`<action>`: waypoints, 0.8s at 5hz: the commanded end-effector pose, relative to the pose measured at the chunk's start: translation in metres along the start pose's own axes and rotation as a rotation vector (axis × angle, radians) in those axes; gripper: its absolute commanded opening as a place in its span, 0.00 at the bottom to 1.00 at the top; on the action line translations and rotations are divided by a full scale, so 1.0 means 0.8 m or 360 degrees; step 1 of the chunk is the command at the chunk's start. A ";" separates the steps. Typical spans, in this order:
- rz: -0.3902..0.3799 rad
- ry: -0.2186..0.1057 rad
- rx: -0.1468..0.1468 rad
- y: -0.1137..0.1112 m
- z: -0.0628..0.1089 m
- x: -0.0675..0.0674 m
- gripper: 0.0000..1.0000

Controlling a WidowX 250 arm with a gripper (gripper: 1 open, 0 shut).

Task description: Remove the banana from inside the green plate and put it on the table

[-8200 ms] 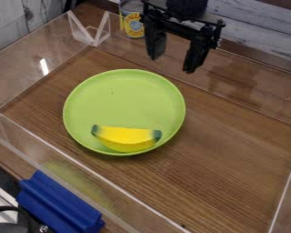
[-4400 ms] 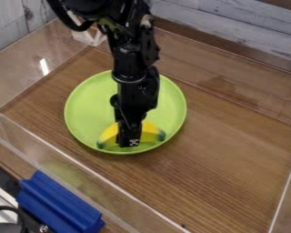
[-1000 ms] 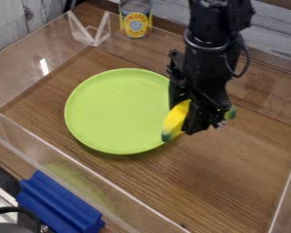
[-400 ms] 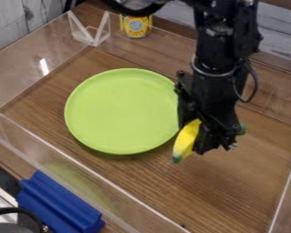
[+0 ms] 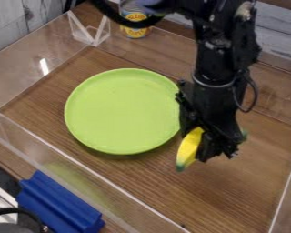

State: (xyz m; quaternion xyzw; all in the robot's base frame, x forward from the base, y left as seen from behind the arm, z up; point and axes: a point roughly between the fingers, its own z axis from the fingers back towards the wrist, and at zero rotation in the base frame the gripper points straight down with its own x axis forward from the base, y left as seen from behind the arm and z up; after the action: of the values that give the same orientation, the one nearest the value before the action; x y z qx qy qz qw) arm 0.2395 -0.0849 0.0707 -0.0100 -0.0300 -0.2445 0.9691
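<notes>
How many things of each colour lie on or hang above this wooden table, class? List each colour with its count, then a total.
Yellow: 1, the banana in the gripper
Green: 1, the green plate
Blue: 1, the blue block
Total: 3

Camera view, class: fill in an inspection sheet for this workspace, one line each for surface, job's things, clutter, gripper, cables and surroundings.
Surface: wood-grain table, bare to the right of the plate.
Job's things: green plate empty; banana hangs beside the plate's right rim, over the table.
Clutter: blue block at the front left corner.
Gripper: gripper pointing down, shut on banana.
Cables: black cable along the arm.
Surroundings: clear acrylic walls; yellow-labelled can behind.
</notes>
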 end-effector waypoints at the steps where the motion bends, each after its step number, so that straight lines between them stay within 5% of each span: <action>1: 0.0006 -0.0049 -0.0004 -0.007 0.005 0.005 0.00; 4: 0.0037 -0.0032 -0.0035 -0.016 -0.015 -0.001 0.00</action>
State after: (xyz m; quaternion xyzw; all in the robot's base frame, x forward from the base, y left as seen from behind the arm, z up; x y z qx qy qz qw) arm 0.2305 -0.0932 0.0514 -0.0216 -0.0223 -0.2338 0.9718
